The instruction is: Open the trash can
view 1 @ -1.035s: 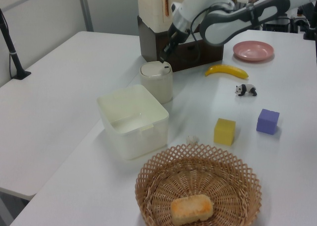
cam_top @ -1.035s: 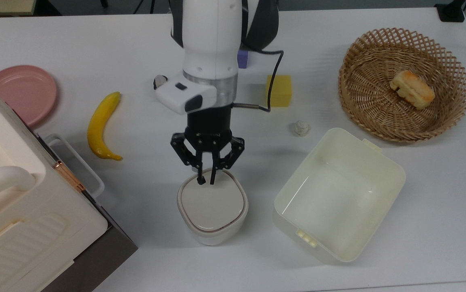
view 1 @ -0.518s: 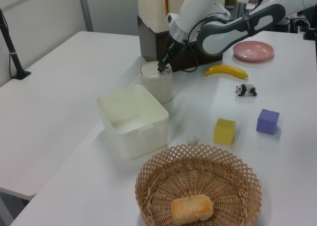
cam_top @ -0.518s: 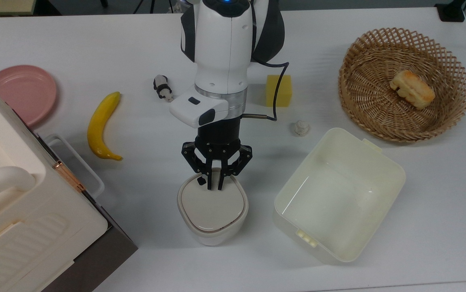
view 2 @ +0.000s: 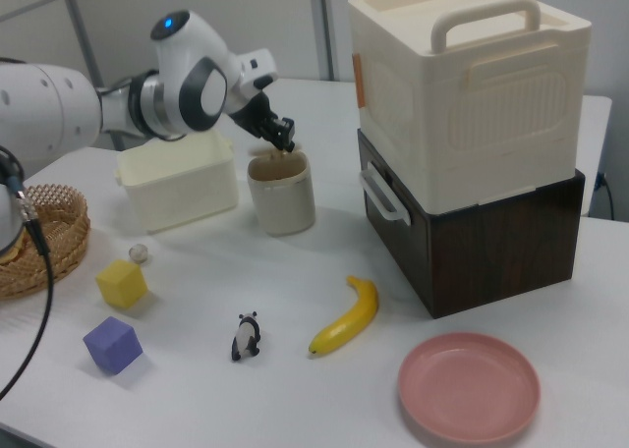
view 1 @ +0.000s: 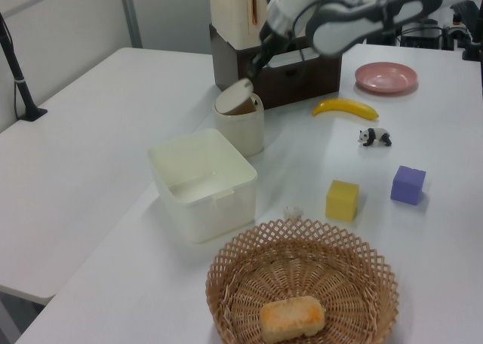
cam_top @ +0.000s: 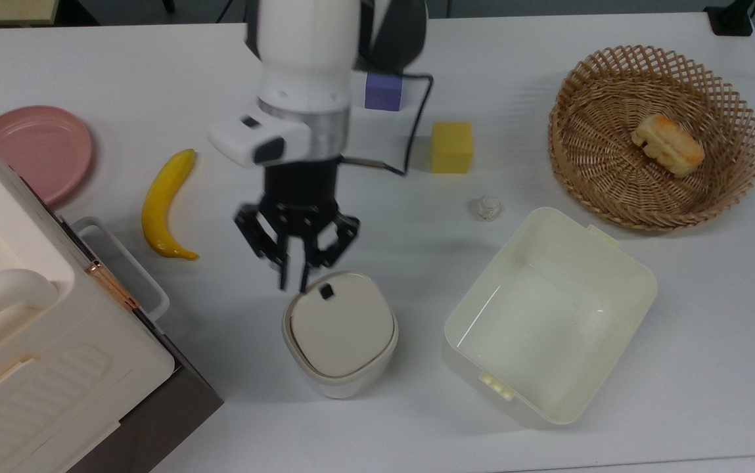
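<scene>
Now the trash can point(cam_top: 341, 341) sits on the white counter point(cam_top: 679, 368), near the middle. Its lid point(view 1: 232, 96) is tipped up, and the left view shows the brown inside under it. In the top view the small dark button point(cam_top: 326, 291) sits on the lid's far edge. The claw point(cam_top: 292, 284) hangs just above the can's far rim, a bit to the top view's left of the button. Its two black fingers point(cam_top: 283, 276) are slightly apart and pinch nothing. In the right view the claw point(view 2: 284, 134) is just over the can's open top.

Just beside the can, on the top view's right, is a big cream tub point(cam_top: 548, 315). On the top view's left is a large cream box with a handle point(cam_top: 22, 328) on a dark base. A banana point(cam_top: 163, 203) and a pink plate point(cam_top: 35, 151) lie farther back on that side. A yellow block point(cam_top: 452, 146) and a purple block point(cam_top: 383, 91) sit behind the arm. A small white lump point(cam_top: 486, 207) lies near the tub. A woven basket point(cam_top: 614, 177) holds a piece of bread point(cam_top: 668, 144). A toy panda point(view 1: 375, 137) stands near the banana in the left view.
</scene>
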`<state>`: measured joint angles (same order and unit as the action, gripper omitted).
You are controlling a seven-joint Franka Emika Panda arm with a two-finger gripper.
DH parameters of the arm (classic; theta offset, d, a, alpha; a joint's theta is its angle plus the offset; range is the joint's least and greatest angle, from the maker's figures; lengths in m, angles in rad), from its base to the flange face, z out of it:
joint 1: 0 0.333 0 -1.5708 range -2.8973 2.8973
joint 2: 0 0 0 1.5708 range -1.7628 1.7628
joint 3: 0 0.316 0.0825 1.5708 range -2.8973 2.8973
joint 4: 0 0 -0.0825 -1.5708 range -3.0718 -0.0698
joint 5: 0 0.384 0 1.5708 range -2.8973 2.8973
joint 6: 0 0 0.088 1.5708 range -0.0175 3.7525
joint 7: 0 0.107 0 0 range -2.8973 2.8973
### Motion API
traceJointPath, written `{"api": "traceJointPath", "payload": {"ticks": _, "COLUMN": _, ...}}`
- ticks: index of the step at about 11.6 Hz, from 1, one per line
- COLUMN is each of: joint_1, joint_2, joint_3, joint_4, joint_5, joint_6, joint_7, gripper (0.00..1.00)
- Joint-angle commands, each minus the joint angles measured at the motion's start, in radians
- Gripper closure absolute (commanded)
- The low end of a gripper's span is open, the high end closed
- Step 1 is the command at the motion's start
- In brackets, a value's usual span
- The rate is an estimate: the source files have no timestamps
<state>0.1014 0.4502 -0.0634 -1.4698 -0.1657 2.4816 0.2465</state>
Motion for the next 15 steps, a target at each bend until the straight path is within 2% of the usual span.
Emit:
{"api": "traceJointPath", "payload": {"ticks": 1, "joint_1": -0.017, "joint_2": -0.128, "joint_3": 0.0, "joint_4": -0.032, "joint_5": 0.021, "joint_6": -0.238, "joint_7": -0.068, "gripper": 0.65}}
{"api": "traceJointPath", "payload": {"ticks": 2, "joint_1": -0.022, "joint_2": -0.161, "joint_3": -0.001, "joint_4": -0.03, "joint_5": 0.059, "joint_6": -0.357, "joint_7": -0.132, "gripper": 0.6}}
{"api": "traceJointPath", "payload": {"ticks": 4, "joint_1": -0.043, "joint_2": -0.228, "joint_3": -0.006, "joint_4": -0.03, "joint_5": 0.132, "joint_6": -0.576, "joint_7": -0.251, "gripper": 0.33}}
{"api": "traceJointPath", "payload": {"ticks": 5, "joint_1": -0.06, "joint_2": -0.263, "joint_3": -0.007, "joint_4": -0.029, "joint_5": 0.14, "joint_6": -0.737, "joint_7": -0.278, "gripper": 0.0}}
{"api": "traceJointPath", "payload": {"ticks": 6, "joint_1": -0.06, "joint_2": -0.277, "joint_3": -0.007, "joint_4": -0.029, "joint_5": 0.131, "joint_6": -0.812, "joint_7": -0.282, "gripper": 0.0}}
{"api": "traceJointPath", "payload": {"ticks": 8, "joint_1": -0.061, "joint_2": -0.286, "joint_3": -0.01, "joint_4": -0.03, "joint_5": 0.127, "joint_6": -0.843, "joint_7": -0.245, "gripper": 0.0}}
{"api": "traceJointPath", "payload": {"ticks": 10, "joint_1": -0.089, "joint_2": -0.286, "joint_3": -0.01, "joint_4": -0.03, "joint_5": 0.127, "joint_6": -0.843, "joint_7": -0.214, "gripper": 0.0}}
{"api": "traceJointPath", "payload": {"ticks": 15, "joint_1": -0.078, "joint_2": -0.295, "joint_3": -0.007, "joint_4": -0.081, "joint_5": 0.127, "joint_6": -0.799, "joint_7": -0.21, "gripper": 0.0}}
